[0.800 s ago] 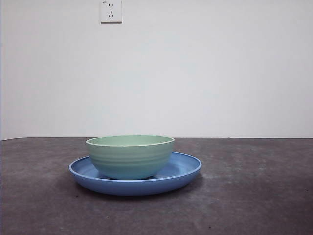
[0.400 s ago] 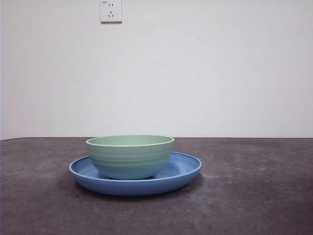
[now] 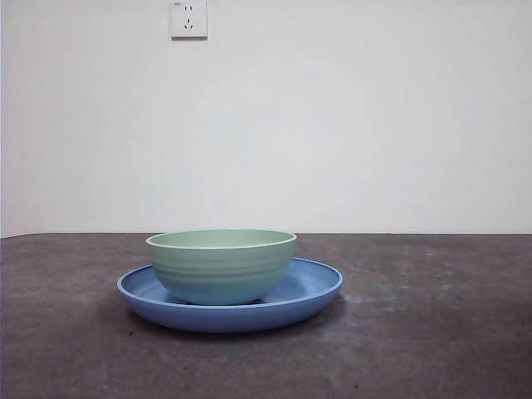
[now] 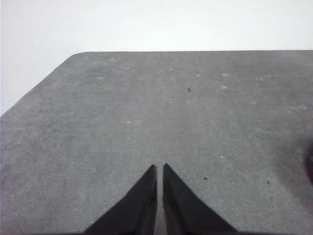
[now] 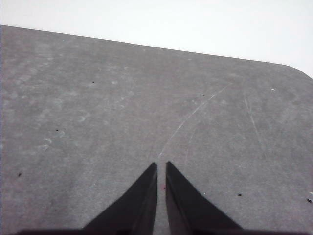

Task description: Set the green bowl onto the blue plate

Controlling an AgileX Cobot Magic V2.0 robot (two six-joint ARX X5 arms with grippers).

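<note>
The green bowl (image 3: 221, 264) sits upright inside the blue plate (image 3: 307, 293), its base resting on the plate's shallow floor and its rim level. The bowl stands a little toward the left of the plate's middle in the front view, so more bare blue shows on the right side than on the left. Faint ridges ring the bowl's outside, and its lighter rim catches the light. The plate lies flat on the dark grey desk (image 3: 432, 332), its raised edge curving up around the bowl without touching the bowl's wall.

Neither arm shows in the front view. The left gripper (image 4: 159, 169) hangs above a bare stretch of desk near a rounded corner — its two black jaws are pressed nearly together, only a thin slit between the tips, with nothing between them. The right gripper (image 5: 161, 166) is likewise over bare desk, above a pale scratch (image 5: 195, 111) in the surface, its jaws drawn together in the same way and holding nothing. Neither wrist view shows bowl or plate.

Behind the desk stands a plain white wall (image 3: 374, 125) with a white power socket (image 3: 189, 18) high up.
</note>
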